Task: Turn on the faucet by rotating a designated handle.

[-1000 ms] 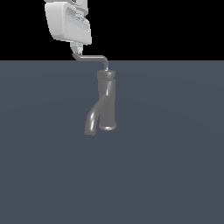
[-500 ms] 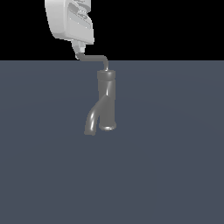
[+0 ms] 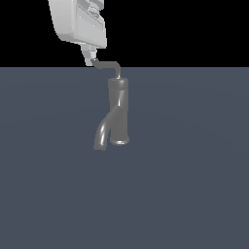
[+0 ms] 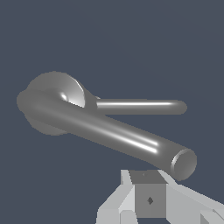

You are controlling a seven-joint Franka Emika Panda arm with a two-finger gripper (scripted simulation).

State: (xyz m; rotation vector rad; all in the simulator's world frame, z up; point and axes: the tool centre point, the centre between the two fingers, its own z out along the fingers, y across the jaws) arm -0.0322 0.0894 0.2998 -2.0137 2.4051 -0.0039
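The white tool point(image 3: 90, 58) is seen touching the handle's point(image 3: 108, 65) tip above the faucet point(image 3: 117, 114); its grip cannot be told.

All I got of my arm on the exterior feed was the hand point(image 3: 90, 57): a chunky white-grey box with rounded edges, a darker slot on its face and a couple of small dark fittings up top. One short pale finger point(image 3: 89, 53) stuck out underneath. On the wrist cam the fingers point(image 4: 148, 199) were blocky, faceted light-grey wedges, with a tiny dark diamond mark on the middle pad.
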